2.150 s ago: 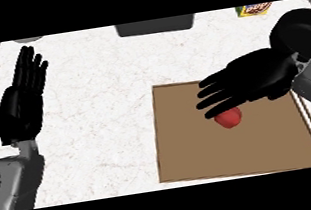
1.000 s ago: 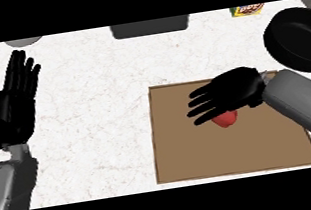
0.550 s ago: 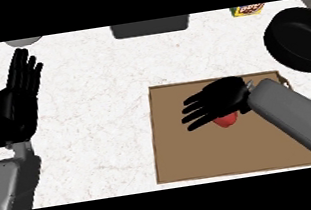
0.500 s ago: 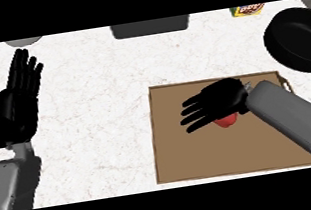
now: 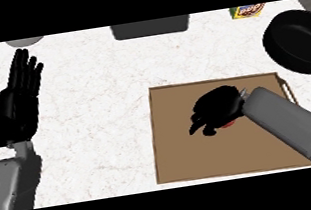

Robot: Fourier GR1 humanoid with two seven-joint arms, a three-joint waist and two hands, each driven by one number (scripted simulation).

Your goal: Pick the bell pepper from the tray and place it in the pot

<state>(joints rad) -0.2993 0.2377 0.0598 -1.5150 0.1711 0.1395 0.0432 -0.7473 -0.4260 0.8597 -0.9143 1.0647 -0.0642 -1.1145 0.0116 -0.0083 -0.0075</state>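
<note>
pepper (image 5: 228, 124): on the tray (image 5: 188, 157), only a red sliver shows, axis can't be told | right hand (image 5: 215, 109): curled over the pepper, hiding most of it | left hand (image 5: 18, 99): spread, fingers up, far left of tray | pot (image 5: 304, 42): beyond tray's right corner | packet (image 5: 247, 10): cut off, writing unreadable

At the lower middle of the frame we see a tray (image 5: 184, 153) with a matt brown surface, like cardboard or plain wood. The counter (image 5: 105, 99) looks like smooth white stone with fine speckles. At the upper right, the pot (image 5: 304, 42) is black with a slight sheen.
</note>
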